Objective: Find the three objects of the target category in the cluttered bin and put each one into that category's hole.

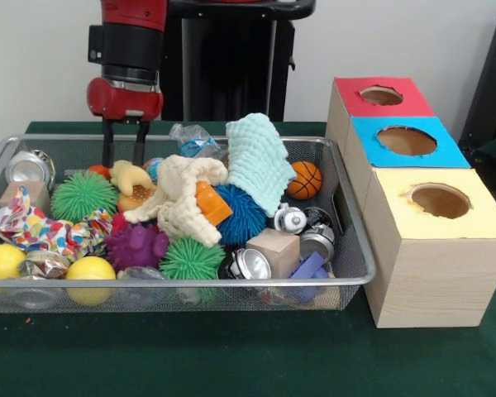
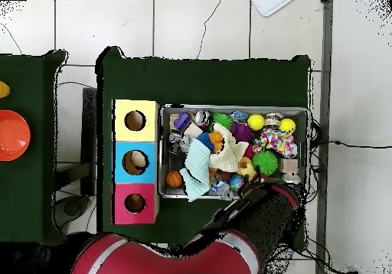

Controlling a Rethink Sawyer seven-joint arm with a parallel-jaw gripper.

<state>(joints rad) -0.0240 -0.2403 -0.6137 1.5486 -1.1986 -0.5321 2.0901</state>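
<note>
The silver wire-mesh bin is full of clutter; it also shows in the overhead view. A tan-yellow plush animal lies at its back left, against an orange-brown toy burger that a cream cloth partly covers. My gripper hangs open and empty just behind and above the tan plush, its fingertips near the plush's top. The red-topped box's hole is at the back right, and shows in the overhead view. A second plush is not visible.
Green, blue and purple spiky balls, a small basketball, a cream cloth, a mint cloth, cans, yellow balls and a wooden block fill the bin. The blue-topped and yellow-topped holes are in a row with the red one.
</note>
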